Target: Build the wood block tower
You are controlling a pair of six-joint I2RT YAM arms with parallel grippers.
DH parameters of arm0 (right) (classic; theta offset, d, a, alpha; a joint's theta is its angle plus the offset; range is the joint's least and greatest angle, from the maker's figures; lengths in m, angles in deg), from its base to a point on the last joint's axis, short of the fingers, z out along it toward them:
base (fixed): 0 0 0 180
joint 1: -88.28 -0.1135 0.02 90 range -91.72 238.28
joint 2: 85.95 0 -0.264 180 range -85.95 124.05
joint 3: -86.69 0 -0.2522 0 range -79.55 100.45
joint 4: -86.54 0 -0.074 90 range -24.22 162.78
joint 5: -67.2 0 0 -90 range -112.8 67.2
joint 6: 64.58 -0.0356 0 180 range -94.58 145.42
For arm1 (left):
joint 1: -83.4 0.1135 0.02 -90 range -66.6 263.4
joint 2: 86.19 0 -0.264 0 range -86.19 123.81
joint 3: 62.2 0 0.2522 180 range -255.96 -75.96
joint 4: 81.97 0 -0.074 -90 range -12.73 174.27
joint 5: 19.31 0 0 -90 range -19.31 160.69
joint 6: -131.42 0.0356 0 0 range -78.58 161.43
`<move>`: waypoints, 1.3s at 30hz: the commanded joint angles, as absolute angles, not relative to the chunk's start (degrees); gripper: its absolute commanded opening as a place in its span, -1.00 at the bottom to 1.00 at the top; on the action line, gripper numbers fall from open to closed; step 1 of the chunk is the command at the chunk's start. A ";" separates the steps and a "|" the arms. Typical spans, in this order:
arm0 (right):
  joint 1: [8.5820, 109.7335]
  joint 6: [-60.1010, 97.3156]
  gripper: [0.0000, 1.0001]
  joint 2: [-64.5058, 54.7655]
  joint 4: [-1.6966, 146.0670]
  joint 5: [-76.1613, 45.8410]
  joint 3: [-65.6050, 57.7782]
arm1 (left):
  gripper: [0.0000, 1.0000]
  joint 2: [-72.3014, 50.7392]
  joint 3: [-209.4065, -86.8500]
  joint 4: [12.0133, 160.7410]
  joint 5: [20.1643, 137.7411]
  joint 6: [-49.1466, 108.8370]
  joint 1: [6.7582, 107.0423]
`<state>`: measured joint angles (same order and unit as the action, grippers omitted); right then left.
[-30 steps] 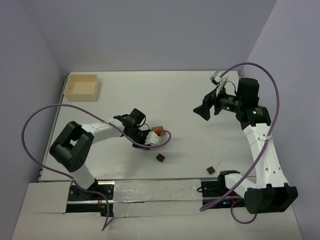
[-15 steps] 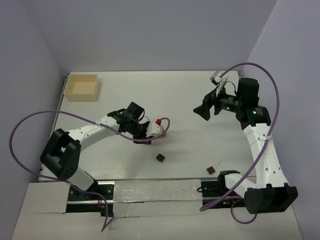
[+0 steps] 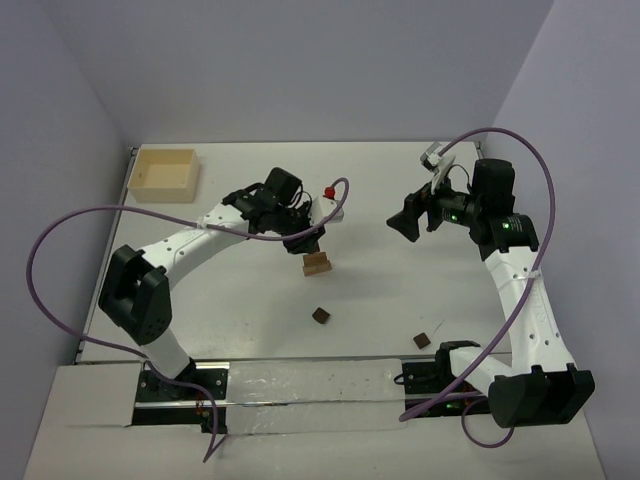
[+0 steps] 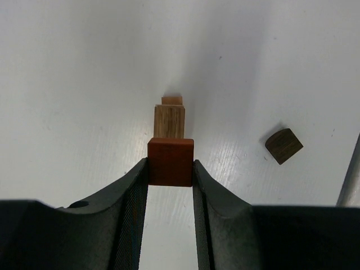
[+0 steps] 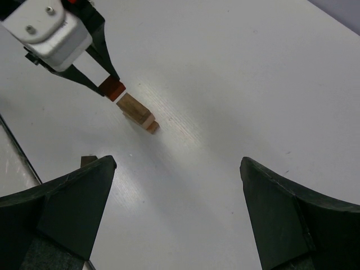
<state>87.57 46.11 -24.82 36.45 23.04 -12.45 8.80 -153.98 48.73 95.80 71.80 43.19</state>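
Note:
A small wood block tower (image 3: 318, 264) stands mid-table, a tan block (image 4: 169, 120) on a paler base (image 5: 149, 125). My left gripper (image 4: 170, 163) is shut on a reddish-brown wood block (image 4: 170, 161) and holds it just above the tower's top (image 5: 133, 107), with a thin gap showing in the right wrist view. Two dark brown wood blocks lie loose, one (image 3: 321, 316) near the tower and one (image 3: 423, 340) further right. My right gripper (image 5: 177, 162) hangs open and empty, high at the right (image 3: 405, 225).
A pale square wooden box (image 3: 163, 173) sits at the far left corner. Purple cables loop over both arms. The near dark block (image 4: 283, 145) lies right of the tower in the left wrist view.
My left gripper has swung away from the near side toward the back with the reddish-brown block and now hangs over the tower. The right arm has not moved.

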 commanded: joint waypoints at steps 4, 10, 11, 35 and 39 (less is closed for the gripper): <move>87.87 44.25 0.99 -25.95 39.03 20.60 -12.99 | -0.86 13.65 -158.59 46.68 94.18 67.14 42.79; 87.93 43.44 0.99 -25.80 39.32 20.18 -13.04 | -0.80 15.65 -159.10 46.25 93.75 67.15 42.53; 87.93 43.26 0.99 -25.75 39.56 20.00 -13.10 | -0.78 15.94 -159.10 46.13 93.63 67.09 42.53; 87.85 42.47 0.99 -25.75 39.38 19.47 -13.01 | -0.56 19.63 -159.81 47.53 91.70 67.79 41.39; 87.85 42.38 0.99 -25.58 39.39 19.47 -12.86 | -0.53 19.81 -159.82 47.59 91.21 68.38 41.39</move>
